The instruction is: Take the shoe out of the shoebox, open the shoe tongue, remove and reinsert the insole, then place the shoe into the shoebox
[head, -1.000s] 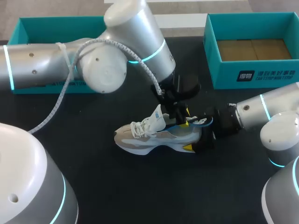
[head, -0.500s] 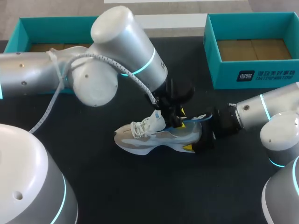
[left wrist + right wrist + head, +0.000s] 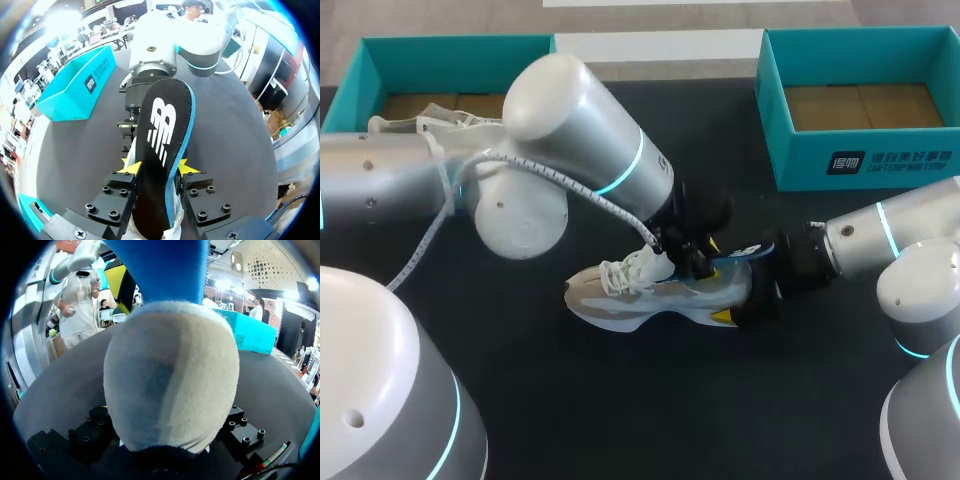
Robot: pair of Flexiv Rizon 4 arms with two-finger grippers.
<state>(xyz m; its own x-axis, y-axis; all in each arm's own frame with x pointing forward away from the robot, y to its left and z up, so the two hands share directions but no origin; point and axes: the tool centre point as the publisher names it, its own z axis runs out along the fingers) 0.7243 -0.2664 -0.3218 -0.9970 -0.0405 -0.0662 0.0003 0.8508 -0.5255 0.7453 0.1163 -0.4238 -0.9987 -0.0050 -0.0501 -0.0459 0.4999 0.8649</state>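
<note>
Left wrist view: the left gripper [image 3: 158, 168] is clamped on the black insole [image 3: 162, 145], a yellow tip on each side. The right gripper [image 3: 761, 287] pinches the heel of the shoe [image 3: 640, 298] mid-table, toe toward nine o'clock. One teal shoebox [image 3: 450, 45] sits at ten o'clock and a second shoebox [image 3: 860, 165] at two.

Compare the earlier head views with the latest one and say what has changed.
The left arm swung toward the view's left, and the left tool, shut on the insole, came down closer to the shoe's opening. The shoe and the right tool at its heel stayed put.
</note>
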